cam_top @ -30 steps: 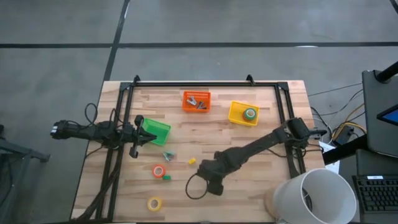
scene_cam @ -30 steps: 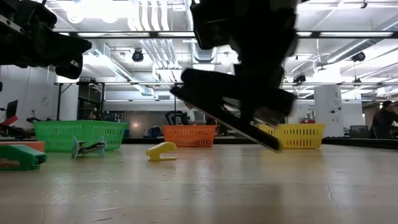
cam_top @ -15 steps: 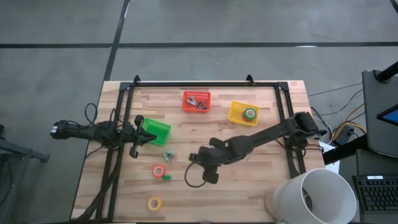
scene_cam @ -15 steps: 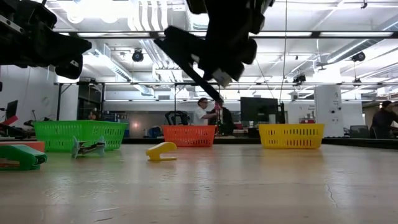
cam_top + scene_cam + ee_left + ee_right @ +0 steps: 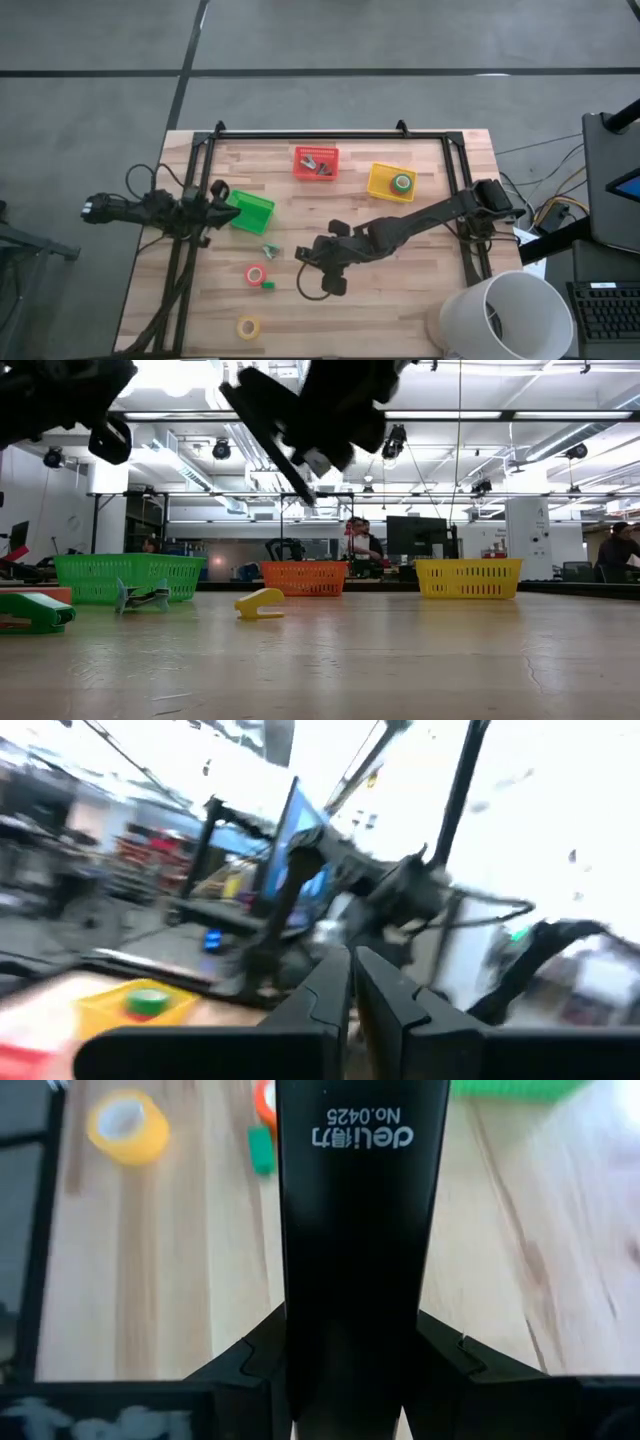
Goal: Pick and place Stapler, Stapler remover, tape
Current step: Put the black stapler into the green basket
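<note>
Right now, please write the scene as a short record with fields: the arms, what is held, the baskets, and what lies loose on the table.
right gripper: over the table's middle, shut on the black stapler, lifted
left gripper: at the table's left edge, shut, empty
green basket: left side
orange basket: far middle
yellow basket: holds a green tape roll
loose: red tape roll, yellow tape roll

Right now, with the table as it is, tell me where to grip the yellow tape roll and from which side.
Grip the yellow tape roll across its rim, coming straight down from above: it lies flat, hole up, with bare wood around. The right gripper is shut on the stapler.
</note>
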Controlling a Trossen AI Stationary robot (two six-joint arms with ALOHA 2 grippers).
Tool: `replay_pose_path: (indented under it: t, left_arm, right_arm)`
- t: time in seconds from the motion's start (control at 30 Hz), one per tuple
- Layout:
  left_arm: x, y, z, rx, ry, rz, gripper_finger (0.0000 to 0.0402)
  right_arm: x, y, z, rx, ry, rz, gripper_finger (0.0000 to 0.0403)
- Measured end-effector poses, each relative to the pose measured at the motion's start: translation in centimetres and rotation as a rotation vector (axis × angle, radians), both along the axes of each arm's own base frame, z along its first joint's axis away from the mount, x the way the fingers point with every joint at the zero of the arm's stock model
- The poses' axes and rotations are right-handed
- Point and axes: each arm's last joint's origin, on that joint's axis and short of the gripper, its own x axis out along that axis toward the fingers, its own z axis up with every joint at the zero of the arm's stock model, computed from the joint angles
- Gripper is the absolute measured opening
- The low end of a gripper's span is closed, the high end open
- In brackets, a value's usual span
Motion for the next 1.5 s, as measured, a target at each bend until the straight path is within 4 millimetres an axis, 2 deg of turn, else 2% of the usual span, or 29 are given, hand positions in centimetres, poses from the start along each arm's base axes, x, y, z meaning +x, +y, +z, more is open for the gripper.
replay_pose_path:
  t: [0.1, 0.2, 0.33, 0.5, 0.67, 0.83, 1.23, 1.5]
  left_arm:
    - [0.1, 0.0, -0.1, -0.035, 0.017, -0.008, 0.0023]
    - [0.1, 0.3, 0.2, -0.003, -0.018, 0.108, 0.0023]
    - [0.5, 0.3, -0.1, -0.049, 0.027, 0.107, 0.0034]
    - [1.4, 0.1, -1.0, -0.033, 0.133, 0.102, 0.0104]
    - [2.2, -0.1, -0.8, -0.032, 0.116, 0.084, 0.0185]
    - [3.2, -0.6, -0.4, 0.023, 0.128, 0.017, 0.0228]
    - [7.5, -1.7, 3.2, 0.109, 0.168, 0.02, 0.0239]
    - [9.3, -2.5, 3.7, 0.141, 0.206, -0.067, 0.0239]
  right_arm:
    - [0.6, -0.2, 0.4, -0.013, -0.068, 0.009, 0.0127]
    - [1.0, -0.5, 0.8, -0.049, -0.126, -0.013, 0.0121]
    - [1.5, -1.3, 1.1, -0.067, -0.177, -0.029, 0.0121]
    - [2.1, -2.2, 1.5, -0.069, -0.23, -0.041, 0.0129]
    - [2.4, -3.4, 1.5, -0.064, -0.227, -0.063, 0.0123]
    - [2.6, -4.5, 1.5, -0.051, -0.232, -0.077, 0.0123]
    - [2.9, -4.8, 1.9, -0.006, -0.272, -0.056, 0.0121]
    - [2.9, -4.7, 1.8, 0.001, -0.259, -0.055, 0.0129]
